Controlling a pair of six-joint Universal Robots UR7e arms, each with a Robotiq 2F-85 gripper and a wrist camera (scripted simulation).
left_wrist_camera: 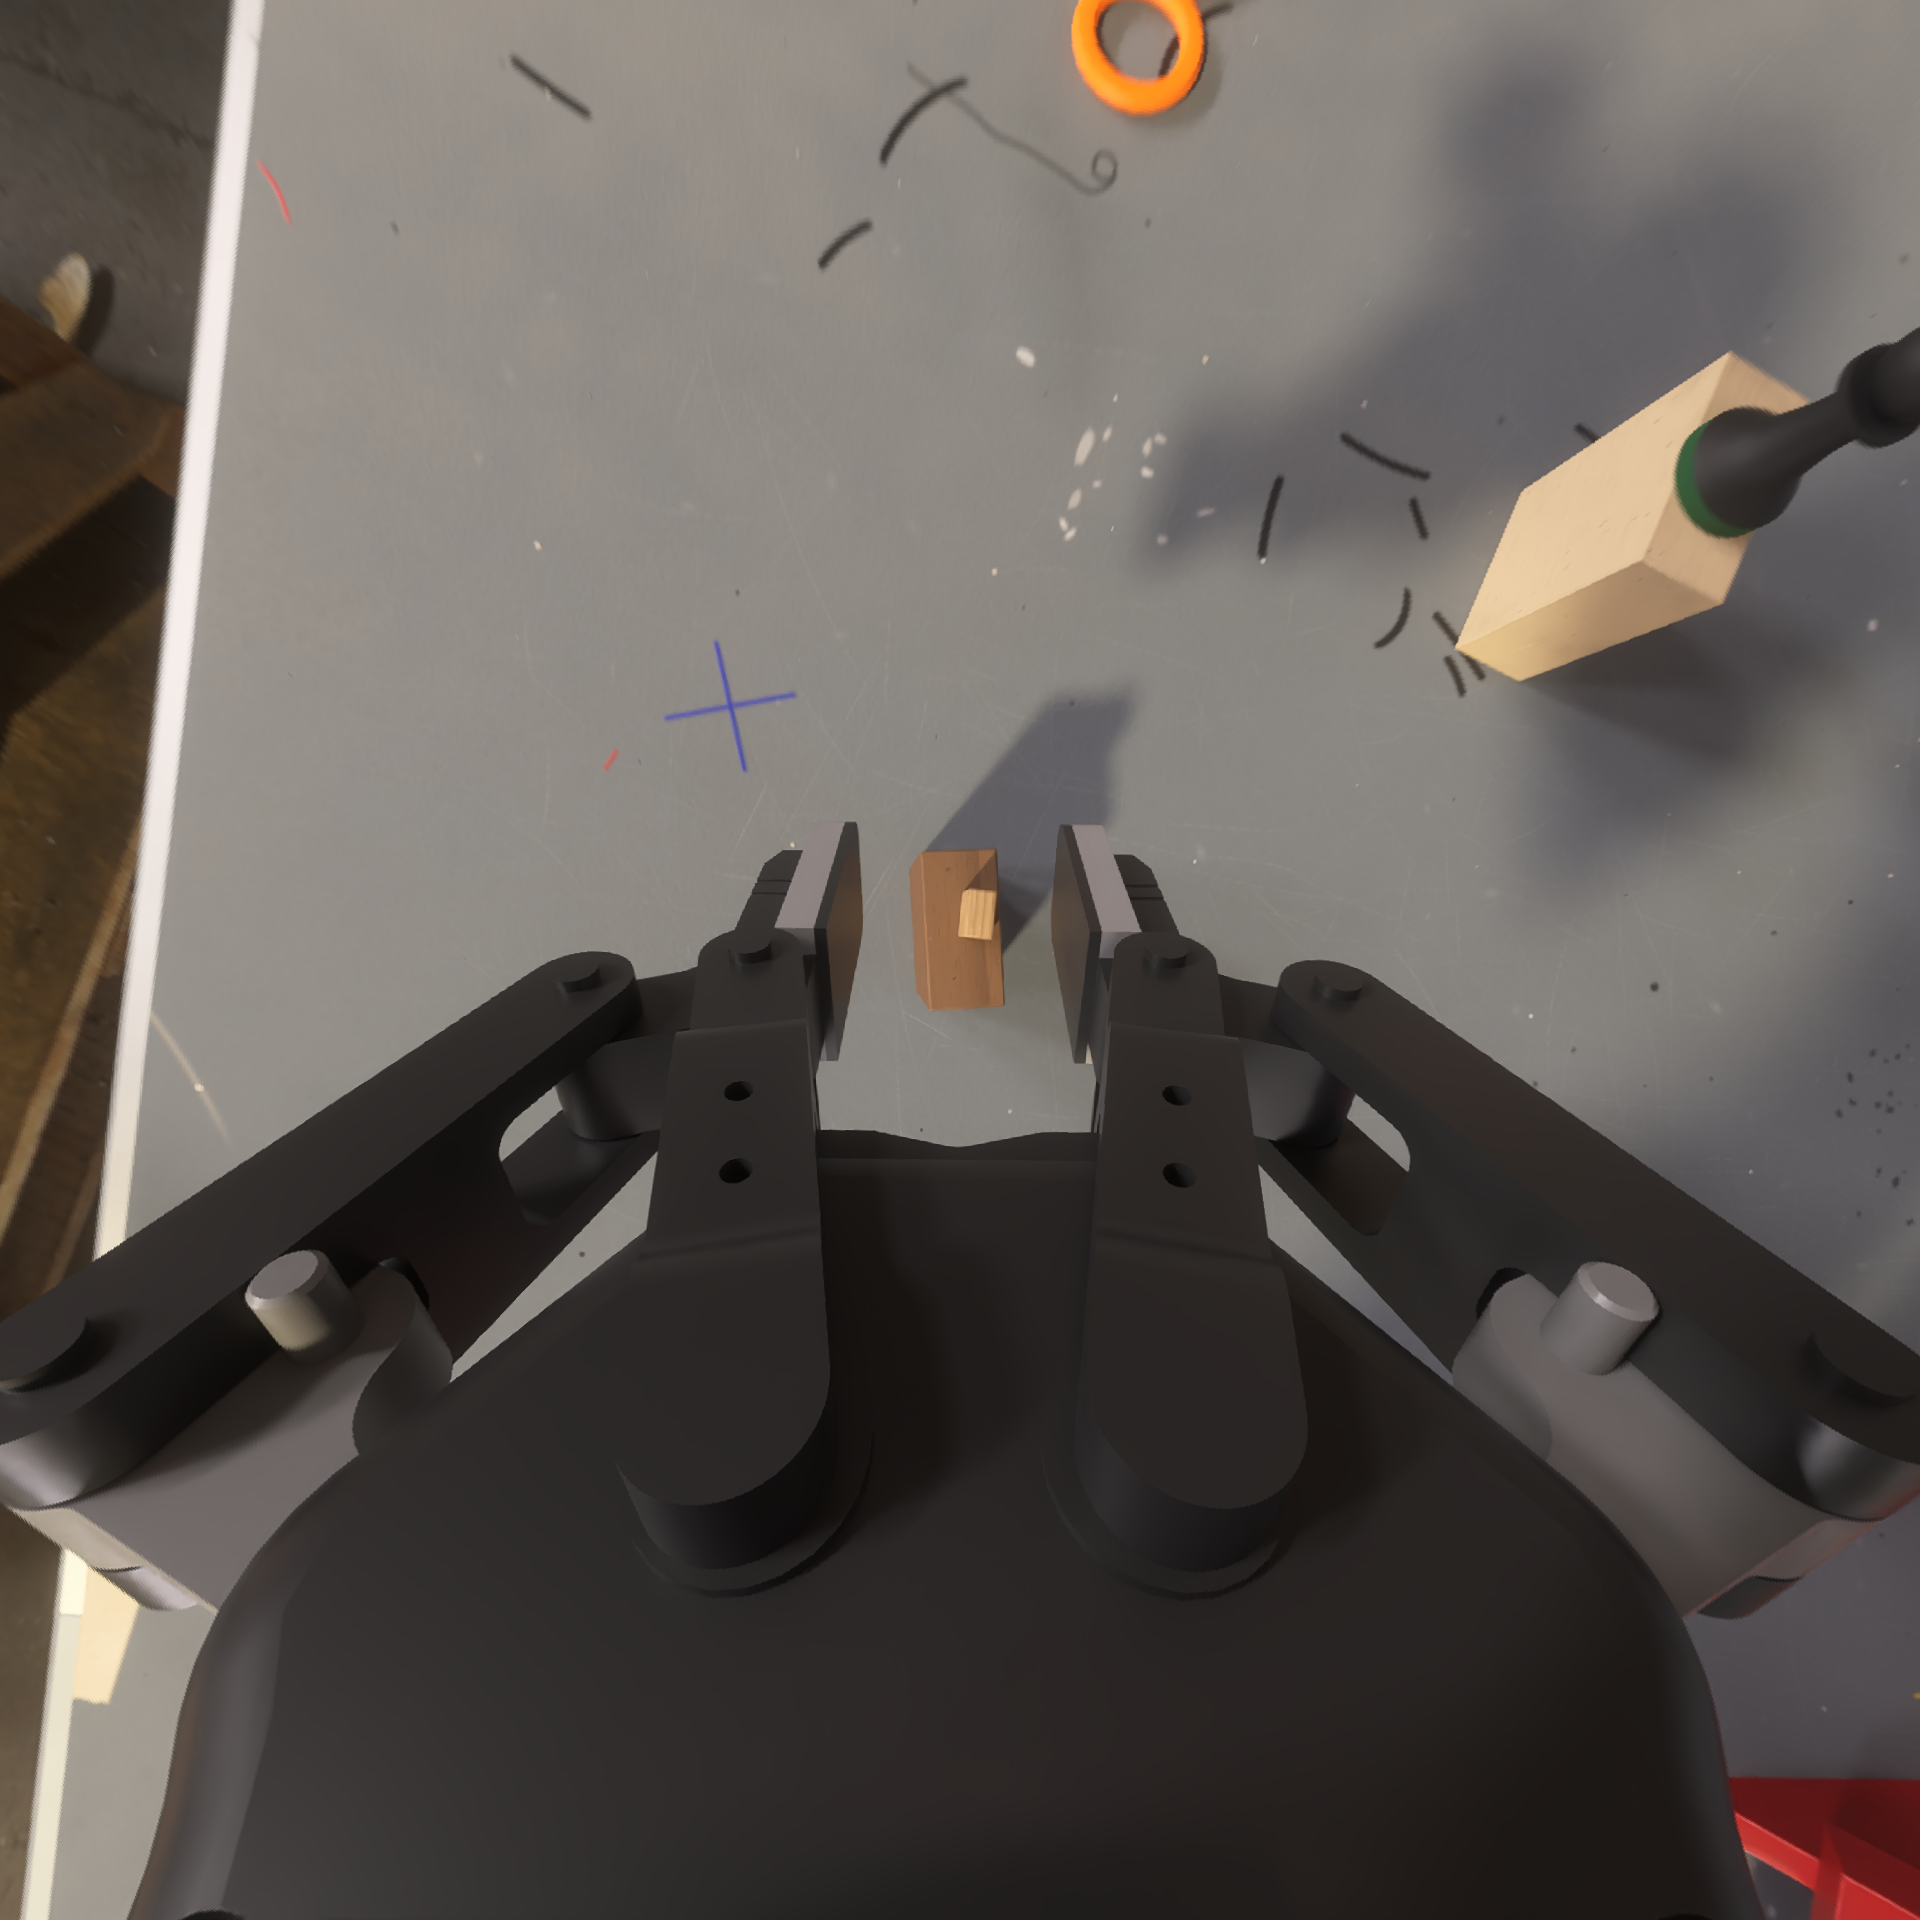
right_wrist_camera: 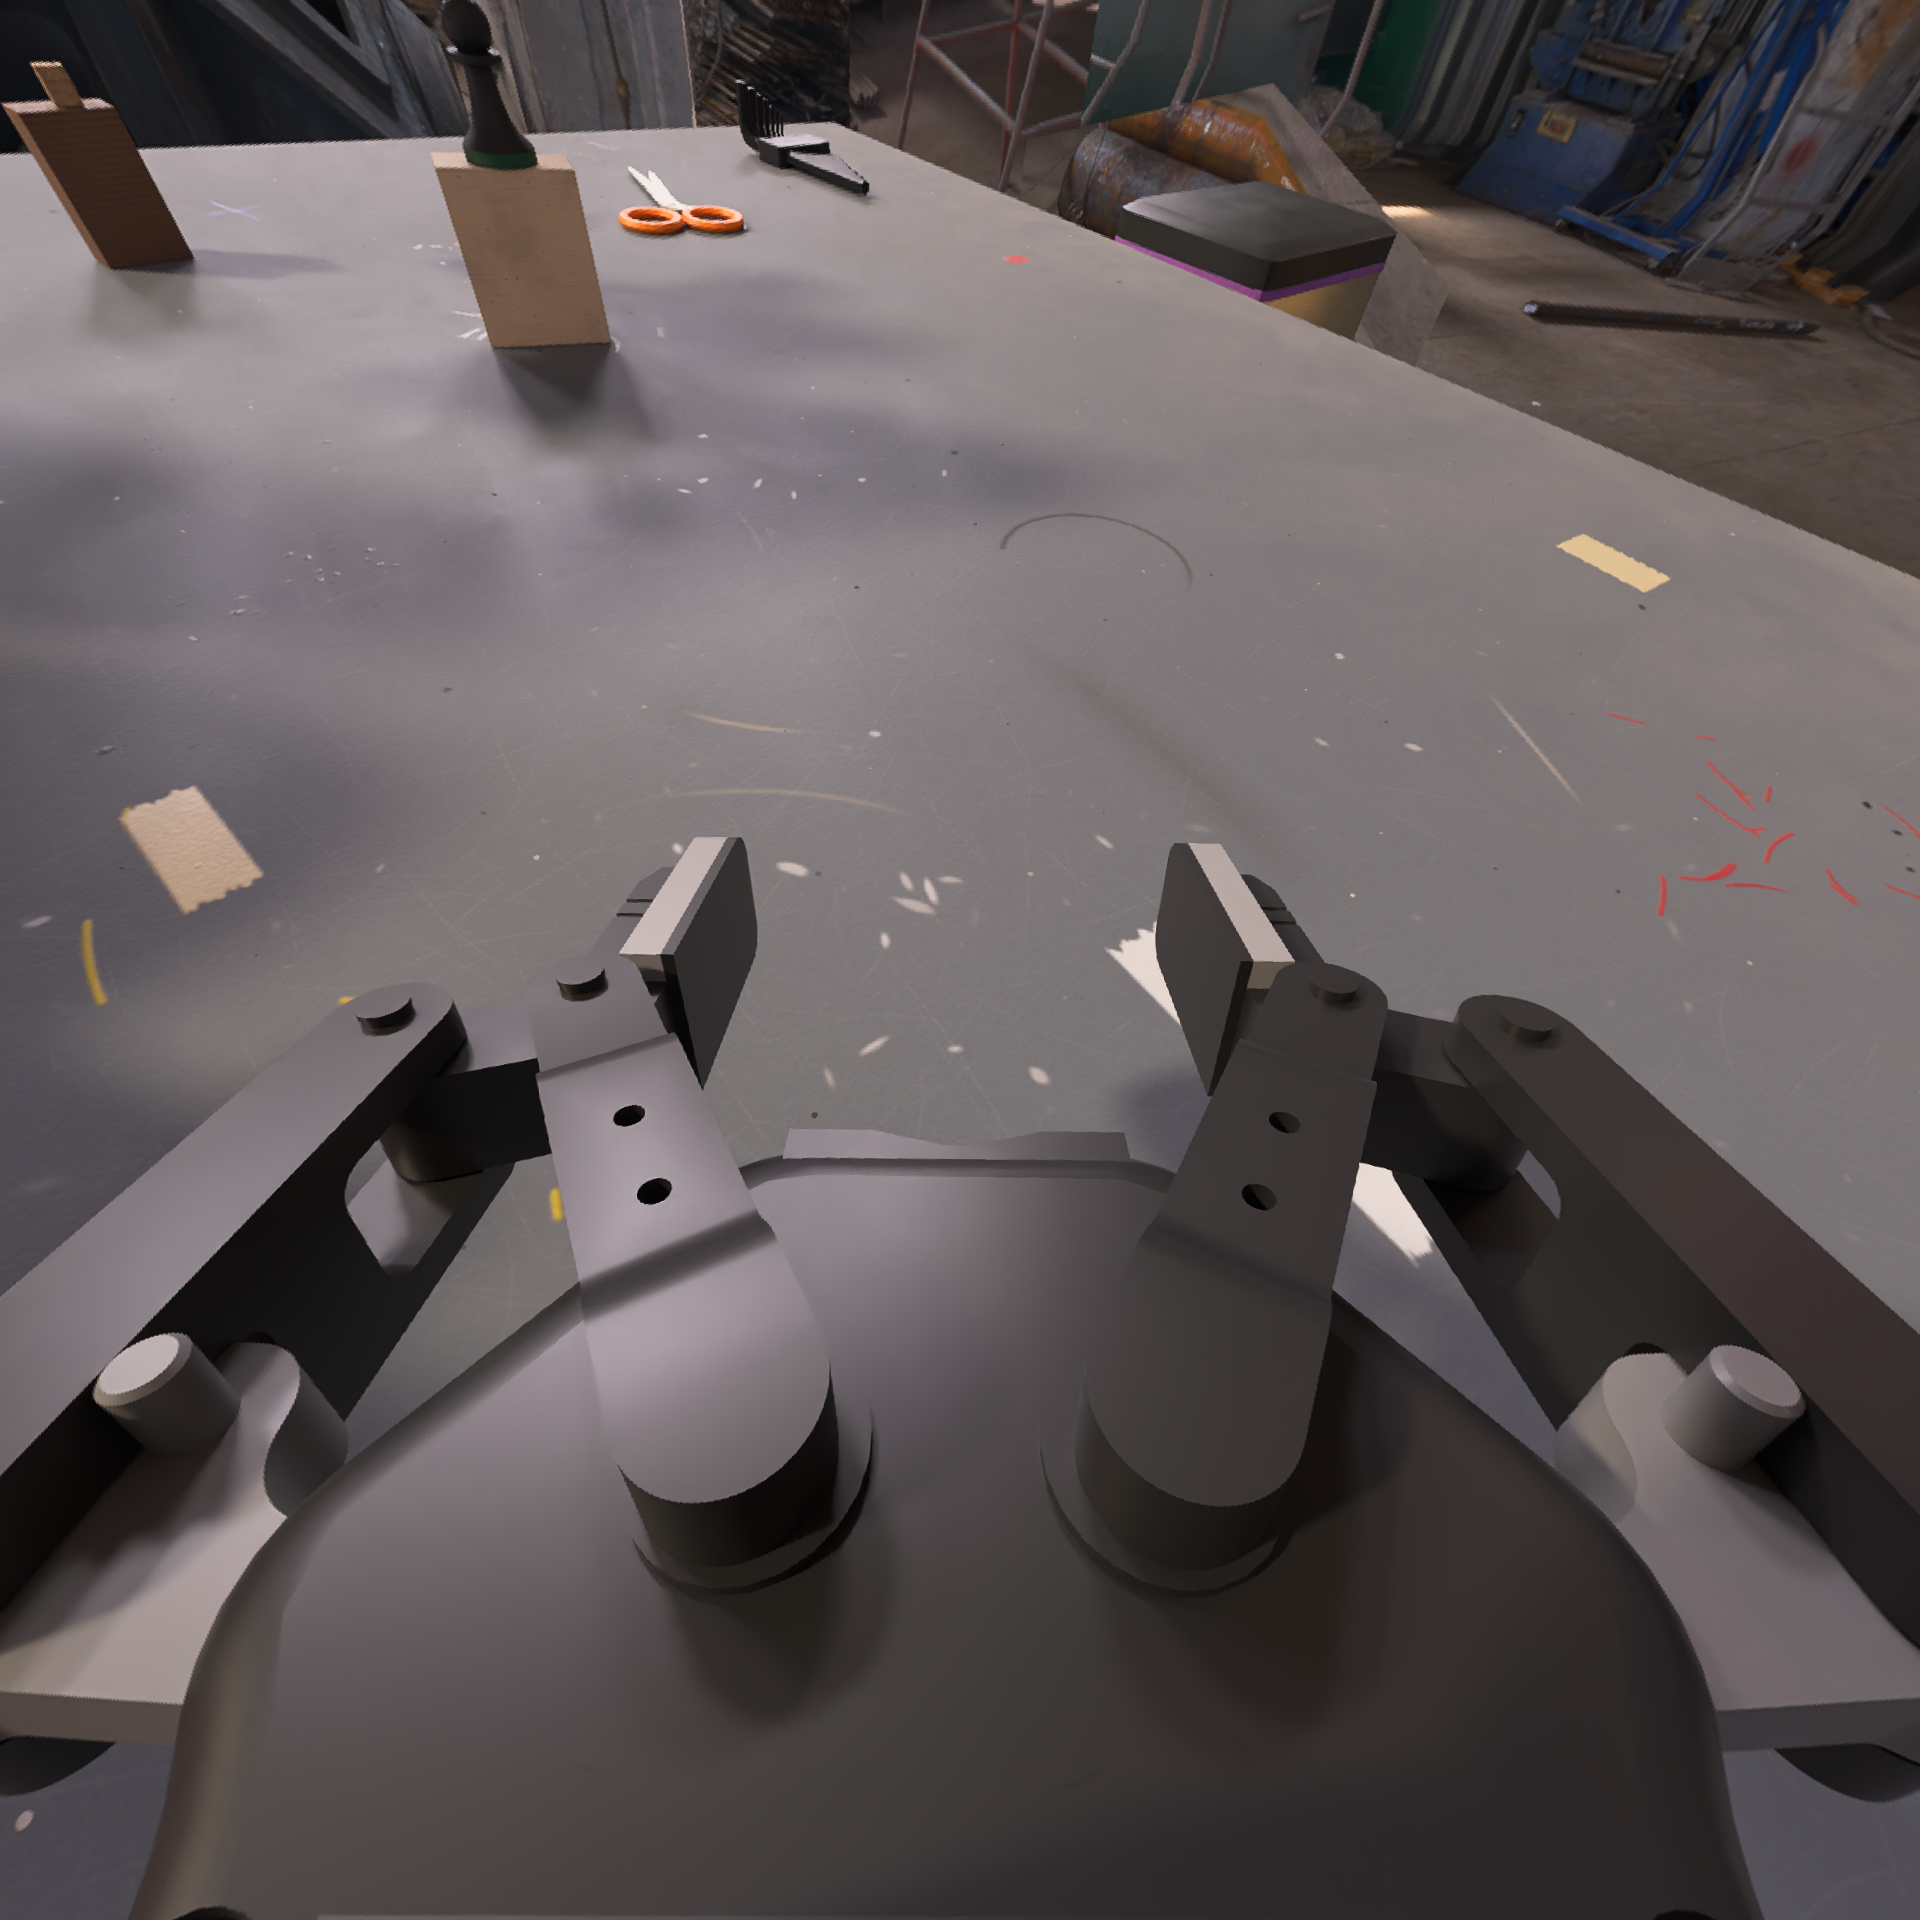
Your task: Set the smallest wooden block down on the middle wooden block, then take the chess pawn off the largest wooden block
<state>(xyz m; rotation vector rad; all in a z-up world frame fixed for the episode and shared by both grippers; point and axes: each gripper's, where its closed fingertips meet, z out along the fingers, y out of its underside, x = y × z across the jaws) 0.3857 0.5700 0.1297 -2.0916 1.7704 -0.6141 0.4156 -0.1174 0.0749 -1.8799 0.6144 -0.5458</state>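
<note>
The smallest wooden block [left_wrist_camera: 976, 915], pale, rests on top of the brown middle wooden block [left_wrist_camera: 954, 951]. My left gripper [left_wrist_camera: 956, 914] hangs above them, open and empty, a finger at each side. The pale largest wooden block [left_wrist_camera: 1621, 530] stands upright at the right with the black chess pawn [left_wrist_camera: 1808, 436] on top. In the right wrist view the middle block [right_wrist_camera: 104, 187] with the small block [right_wrist_camera: 57, 85] stands far left, and the largest block [right_wrist_camera: 525, 249] carries the pawn [right_wrist_camera: 483, 94]. My right gripper [right_wrist_camera: 956, 935] is open and empty above the grey table [right_wrist_camera: 935, 644].
Orange-handled scissors [right_wrist_camera: 681, 213] lie behind the largest block; one handle ring [left_wrist_camera: 1138, 52] shows in the left wrist view. A black comb-like tool [right_wrist_camera: 800, 151] lies at the far edge. A black-topped box [right_wrist_camera: 1257, 244] stands beyond the table's right edge. The table's left edge [left_wrist_camera: 197, 623] is near.
</note>
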